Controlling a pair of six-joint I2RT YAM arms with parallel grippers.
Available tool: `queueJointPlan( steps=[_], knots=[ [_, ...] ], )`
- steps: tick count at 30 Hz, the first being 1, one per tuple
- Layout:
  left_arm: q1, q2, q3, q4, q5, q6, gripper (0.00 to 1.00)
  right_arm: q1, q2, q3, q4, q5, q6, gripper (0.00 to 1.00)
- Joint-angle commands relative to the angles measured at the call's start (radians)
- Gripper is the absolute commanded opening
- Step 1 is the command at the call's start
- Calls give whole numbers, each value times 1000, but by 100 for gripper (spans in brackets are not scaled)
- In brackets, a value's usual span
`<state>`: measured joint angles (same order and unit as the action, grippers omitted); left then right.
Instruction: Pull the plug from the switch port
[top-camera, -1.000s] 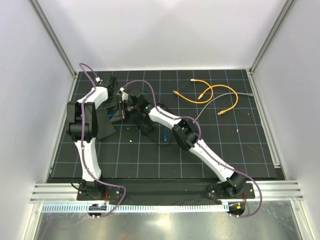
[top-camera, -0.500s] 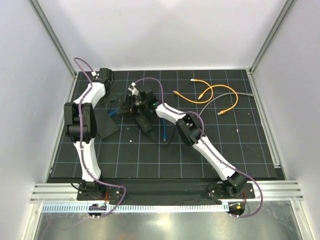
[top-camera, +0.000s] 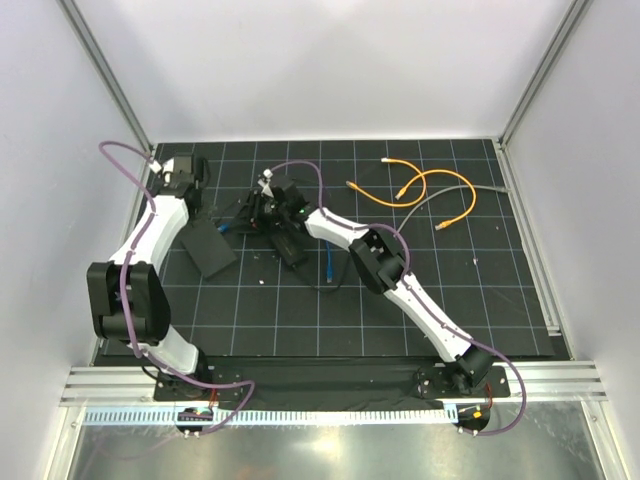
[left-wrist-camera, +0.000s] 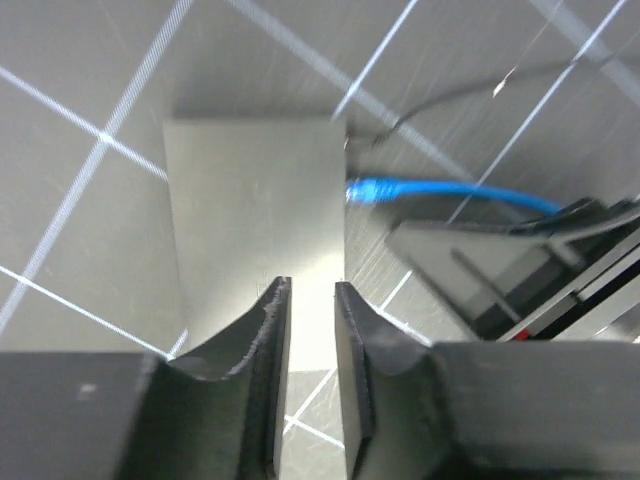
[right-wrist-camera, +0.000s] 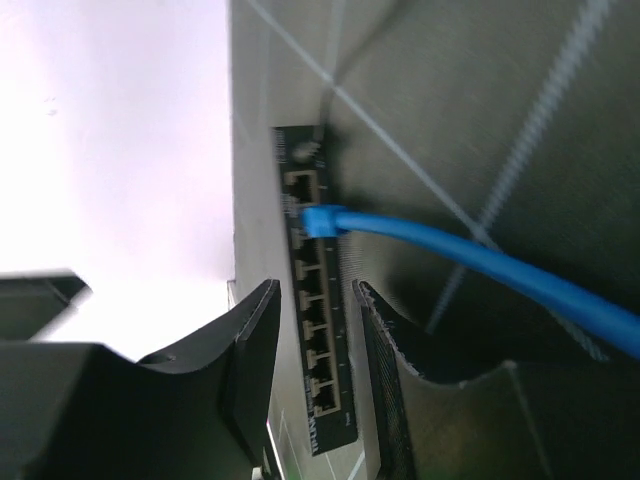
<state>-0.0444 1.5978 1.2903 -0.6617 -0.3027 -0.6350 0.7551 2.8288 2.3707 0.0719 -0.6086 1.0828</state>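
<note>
I see the switch (top-camera: 208, 252), a flat black box, lying flat on the L side, near the back. R wrist cam shows its row of little holes. The blue plug (right-wrist-camera: 320, 220) sits in the 2nd hole from one end, w/ its blue cord (right-wrist-camera: 480, 260) trailing away.
</note>
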Motion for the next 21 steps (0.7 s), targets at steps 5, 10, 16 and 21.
queueJointPlan(
  steps=[5,10,16,21],
  knots=[
    [38,-22,-153,86,132,-67,18,29,-52,58,-110,119,75,40],
    [70,-35,-235,152,131,-92,15,36,1,97,-107,122,138,36],
    [78,-41,-298,189,106,-134,13,44,23,97,-95,159,186,35],
    [80,-47,-322,203,109,-141,11,46,64,128,-78,158,242,35]
  ],
)
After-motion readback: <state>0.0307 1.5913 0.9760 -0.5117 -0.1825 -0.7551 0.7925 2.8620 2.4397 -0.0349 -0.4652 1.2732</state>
